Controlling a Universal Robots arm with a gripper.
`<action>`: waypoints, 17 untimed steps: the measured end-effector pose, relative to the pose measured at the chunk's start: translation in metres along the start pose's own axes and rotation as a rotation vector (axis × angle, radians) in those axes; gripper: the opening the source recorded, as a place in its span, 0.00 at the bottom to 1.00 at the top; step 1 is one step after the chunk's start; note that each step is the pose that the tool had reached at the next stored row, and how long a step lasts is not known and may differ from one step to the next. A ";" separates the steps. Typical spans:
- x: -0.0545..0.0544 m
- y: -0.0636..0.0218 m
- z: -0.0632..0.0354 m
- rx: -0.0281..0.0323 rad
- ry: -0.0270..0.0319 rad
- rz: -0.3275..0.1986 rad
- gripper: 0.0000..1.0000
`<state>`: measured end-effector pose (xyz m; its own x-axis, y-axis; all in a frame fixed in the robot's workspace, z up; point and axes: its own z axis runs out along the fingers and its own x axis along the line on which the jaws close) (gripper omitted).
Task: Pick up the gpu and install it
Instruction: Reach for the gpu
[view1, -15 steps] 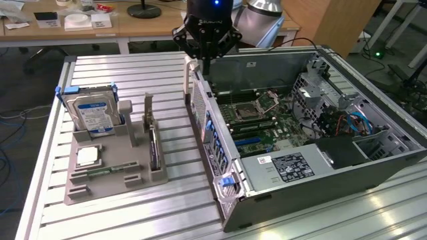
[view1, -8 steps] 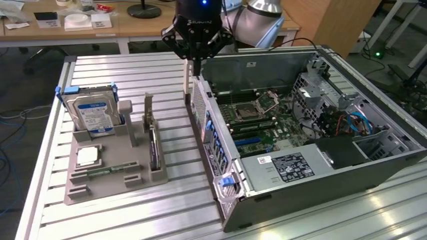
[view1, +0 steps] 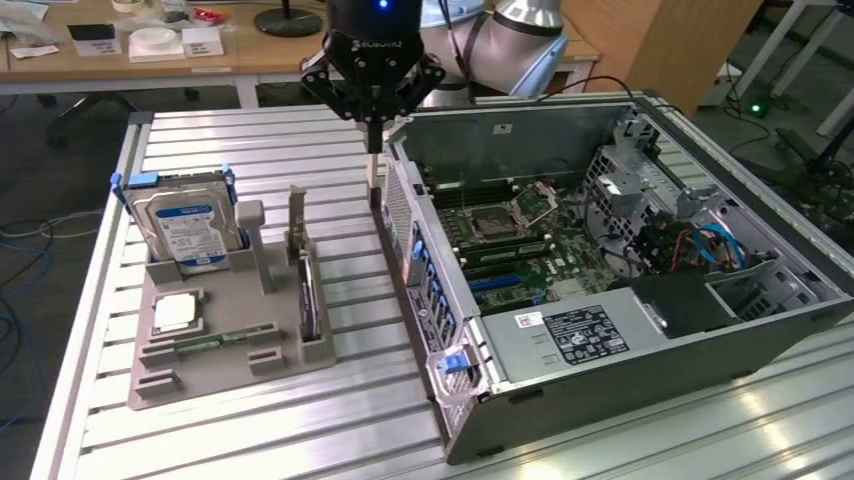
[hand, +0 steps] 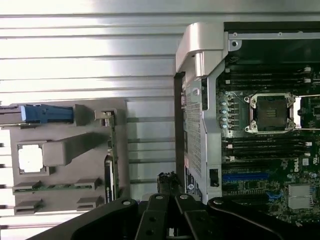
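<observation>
Gpu (view1: 310, 300) on edge in grey tray (view1: 227, 378), apart from closed claw (view1: 376, 172); drive label (view1: 191, 225) unreadable.

Free lane: bare slatted surface (view1: 376, 330) directly below the fingers (view1: 375, 165), between computer case (view1: 641, 375) and parts tray (view1: 227, 375). Obstacles: the case's rear wall (view1: 400, 212) just beside the fingers; the tray's upright posts (view1: 296, 215) and hard drive (view1: 187, 225) farther off.

The ribbed aluminium table (view1: 360, 425) bears a grey parts holder (view1: 220, 380) beside an open computer case (view1: 667, 372).
</observation>
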<state>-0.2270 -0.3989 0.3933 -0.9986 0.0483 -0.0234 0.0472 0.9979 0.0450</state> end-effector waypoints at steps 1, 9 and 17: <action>0.014 -0.0006 -0.0003 -0.0001 0.0001 -0.002 0.11; 0.034 -0.0018 -0.0009 -0.0002 0.0003 -0.007 0.11; 0.053 -0.0035 -0.0014 -0.0004 0.0007 -0.016 0.11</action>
<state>-0.2800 -0.3999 0.3933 -0.9992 0.0325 -0.0233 0.0314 0.9985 0.0451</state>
